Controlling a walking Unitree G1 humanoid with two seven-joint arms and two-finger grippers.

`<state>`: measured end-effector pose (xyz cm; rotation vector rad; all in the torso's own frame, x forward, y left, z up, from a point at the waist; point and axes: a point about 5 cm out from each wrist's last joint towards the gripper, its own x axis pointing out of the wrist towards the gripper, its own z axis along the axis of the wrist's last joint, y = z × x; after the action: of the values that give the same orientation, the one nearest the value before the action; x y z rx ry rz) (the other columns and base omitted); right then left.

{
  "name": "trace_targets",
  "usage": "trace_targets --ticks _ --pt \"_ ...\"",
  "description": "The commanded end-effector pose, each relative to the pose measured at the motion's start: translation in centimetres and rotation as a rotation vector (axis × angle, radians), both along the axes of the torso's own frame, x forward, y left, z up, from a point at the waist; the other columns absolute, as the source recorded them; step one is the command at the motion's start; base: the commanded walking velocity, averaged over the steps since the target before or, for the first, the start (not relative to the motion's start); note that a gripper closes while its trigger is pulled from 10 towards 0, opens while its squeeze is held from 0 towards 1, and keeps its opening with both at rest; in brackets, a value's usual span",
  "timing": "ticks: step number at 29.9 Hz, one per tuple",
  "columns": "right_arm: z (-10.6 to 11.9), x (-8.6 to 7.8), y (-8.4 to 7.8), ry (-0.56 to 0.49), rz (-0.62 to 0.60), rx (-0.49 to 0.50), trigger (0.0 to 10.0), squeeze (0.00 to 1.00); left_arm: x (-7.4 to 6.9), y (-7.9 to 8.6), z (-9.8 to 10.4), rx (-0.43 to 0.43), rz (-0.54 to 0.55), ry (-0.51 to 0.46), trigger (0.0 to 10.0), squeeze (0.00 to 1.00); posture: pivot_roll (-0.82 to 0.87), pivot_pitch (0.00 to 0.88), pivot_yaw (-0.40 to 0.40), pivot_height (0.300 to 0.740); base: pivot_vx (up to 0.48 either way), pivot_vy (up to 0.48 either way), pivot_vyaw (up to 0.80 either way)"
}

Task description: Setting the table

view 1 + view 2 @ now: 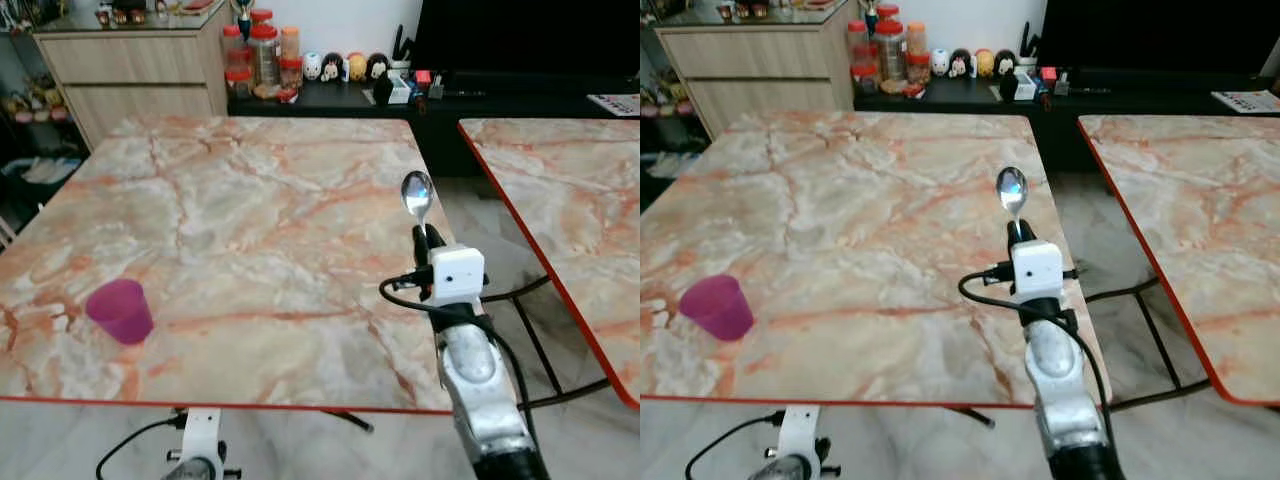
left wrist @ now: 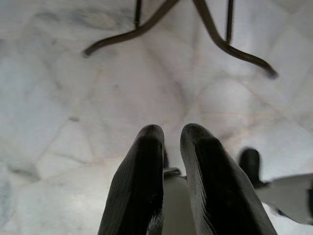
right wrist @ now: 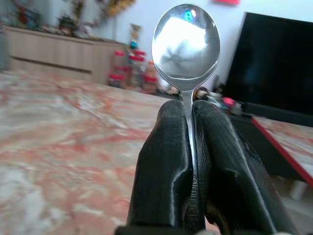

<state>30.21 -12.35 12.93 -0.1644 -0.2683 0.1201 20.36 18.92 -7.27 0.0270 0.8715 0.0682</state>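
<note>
While my left gripper (image 2: 171,142) hangs idle under the table edge at six o'clock, fingers slightly apart over the floor, my right gripper (image 1: 428,238) pinches a spoon (image 1: 417,194) by its handle, bowl up, above the table (image 1: 250,200) near its three o'clock edge. I judge this the carrying step: next I must lower and lay it flat. The purple cup (image 1: 121,310) sits at eight o'clock.

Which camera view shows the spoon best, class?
The right wrist view: the spoon looms large, its handle pinched in the right gripper. Both eye views show it small above the table. The left wrist view faces the floor.
</note>
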Motion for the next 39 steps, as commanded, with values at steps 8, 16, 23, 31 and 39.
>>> trace_targets --ticks 8,16,23,31,39 --pt "0.39 0.17 -1.04 -0.024 -0.038 -0.017 10.0 0.0 -1.08 -0.12 -0.6 -0.004 0.008 0.034 10.0 0.0 -0.09 0.0 -0.012 0.74 0.0 -0.337 0.0" --pt "0.41 0.13 -1.12 -0.029 -0.046 -0.016 10.0 0.0 -1.2 -0.04 -0.65 -0.002 0.011 0.036 10.0 0.0 -0.09 0.0 -0.012 0.74 0.0 -0.34 0.0" --pt "0.22 -0.07 -1.15 -0.029 -0.048 -0.024 10.0 0.0 -0.99 -0.26 -0.57 -0.006 0.005 0.031 10.0 0.0 -0.09 0.0 -0.01 0.74 0.0 -0.34 0.0" --pt "0.22 -0.2 -1.08 -0.031 -0.045 -0.025 10.0 0.0 -0.95 -0.29 -0.56 -0.007 0.004 0.031 10.0 0.0 -0.09 0.0 -0.011 0.74 0.0 -0.339 0.0" --pt "0.17 -0.17 -1.07 -0.026 -0.047 -0.024 10.0 0.0 -0.99 -0.43 -0.6 -0.01 0.003 0.033 10.0 0.0 -0.1 0.0 -0.01 0.74 0.0 -0.338 0.0"
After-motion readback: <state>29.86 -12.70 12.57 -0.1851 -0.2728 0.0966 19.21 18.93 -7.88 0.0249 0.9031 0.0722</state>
